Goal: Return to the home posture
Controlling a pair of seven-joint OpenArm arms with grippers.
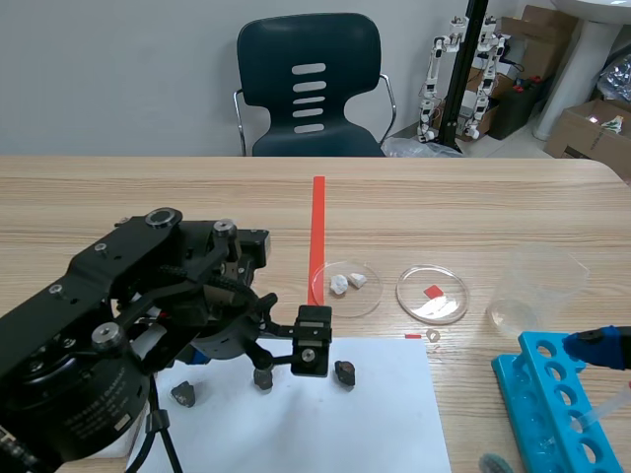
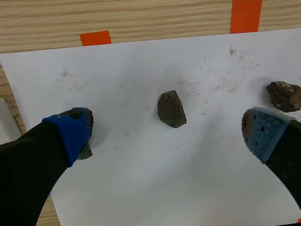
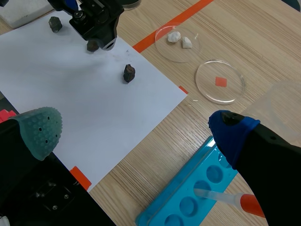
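Observation:
My left gripper hangs open above a white paper sheet. A dark brown rock lies on the sheet just ahead of the gap between its fingers, untouched. A second rock sits beyond the right finger, and a third peeks out under the left pad. In the scene view the left arm fills the lower left. My right gripper is open and holds nothing. It hovers over the sheet's near corner and a blue tube rack.
Two petri dishes stand behind the sheet, one with white pieces, one with a red square. A clear beaker stands behind the rack, where a pipette lies. A dark chair stands beyond the table.

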